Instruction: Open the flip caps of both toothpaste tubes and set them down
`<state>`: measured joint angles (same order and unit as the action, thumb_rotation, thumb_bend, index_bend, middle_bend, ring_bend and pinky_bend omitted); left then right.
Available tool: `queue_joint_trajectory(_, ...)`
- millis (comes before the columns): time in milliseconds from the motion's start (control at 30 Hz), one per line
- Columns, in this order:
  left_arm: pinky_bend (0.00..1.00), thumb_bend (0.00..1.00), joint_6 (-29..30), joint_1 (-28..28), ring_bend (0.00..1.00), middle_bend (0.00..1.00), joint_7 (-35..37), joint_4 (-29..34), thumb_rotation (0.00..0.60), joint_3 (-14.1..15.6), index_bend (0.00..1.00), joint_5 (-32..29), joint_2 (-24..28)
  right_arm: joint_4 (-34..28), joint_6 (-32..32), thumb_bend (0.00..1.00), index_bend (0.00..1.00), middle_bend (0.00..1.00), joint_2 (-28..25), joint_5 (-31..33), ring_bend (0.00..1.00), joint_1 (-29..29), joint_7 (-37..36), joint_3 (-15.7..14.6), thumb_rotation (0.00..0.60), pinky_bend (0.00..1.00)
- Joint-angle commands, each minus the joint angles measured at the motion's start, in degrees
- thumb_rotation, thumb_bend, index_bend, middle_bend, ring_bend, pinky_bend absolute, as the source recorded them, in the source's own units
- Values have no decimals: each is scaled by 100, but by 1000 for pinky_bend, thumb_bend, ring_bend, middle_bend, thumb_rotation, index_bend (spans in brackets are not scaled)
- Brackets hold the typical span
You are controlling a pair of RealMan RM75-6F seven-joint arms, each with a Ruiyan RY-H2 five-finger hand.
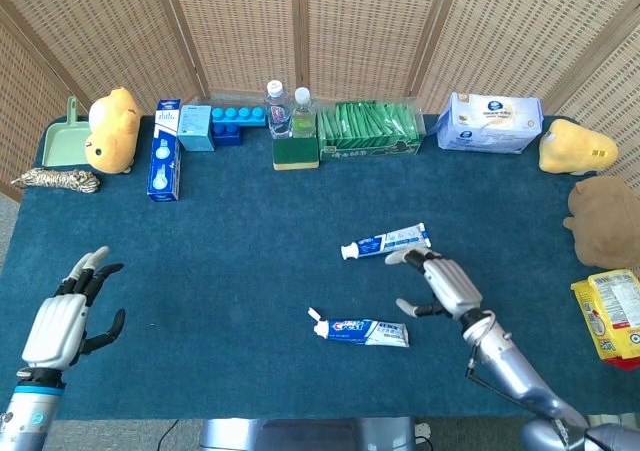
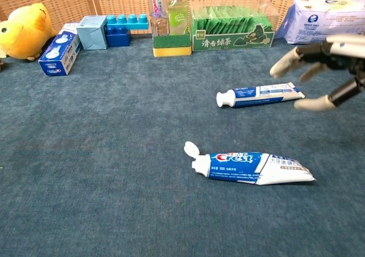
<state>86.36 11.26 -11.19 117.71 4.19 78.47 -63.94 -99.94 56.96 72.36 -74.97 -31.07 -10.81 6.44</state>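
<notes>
opened toothpaste tube (image 2: 251, 167) lies apart below right robot hand (image 2: 322, 69).

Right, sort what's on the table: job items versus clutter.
Job items:
near toothpaste tube, cap flipped open
far toothpaste tube, cap on
right hand, holding nothing

Clutter:
yellow plush
blue blocks
two bottles
tissue pack
dustpan

We get bright, even light from above, no glare. Soft faint shadows sit just under the right hand (image 2: 325, 69) on the carpet. Both views are sharp; that hand's fingertips (image 2: 278, 70) look slightly soft.
</notes>
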Motion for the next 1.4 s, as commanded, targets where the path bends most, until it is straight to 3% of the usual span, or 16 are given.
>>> queue_joint_trajectory(33,147,419,-7,-44,0,45,8,-1,562,-8,159,14,8,218,-222,299,260,221,1,232,94,-224,272,192,600,202)
queue_joint_trajectory(333,137,418,-104,-171,0,38,57,-44,562,-72,158,-31,60,1257,-1498,216,269,189,378,1088,49,-1113,900,438,600,192)
queue_joint_trajectory(533,135,419,-195,-199,0,36,101,-89,560,-129,158,-53,57,1738,-1912,160,293,189,597,1437,36,-1440,1045,496,600,187)
queue_joint_trajectory(900,130,419,-293,-257,0,30,155,-139,559,-215,156,-53,57,2290,-2029,11,316,193,905,2000,40,-1782,1563,452,600,196)
queue_joint_trajectory(1400,125,419,-346,-356,0,17,175,-148,561,-281,151,-18,100,2890,-2096,94,346,197,1379,2682,52,-2254,2362,343,600,204)
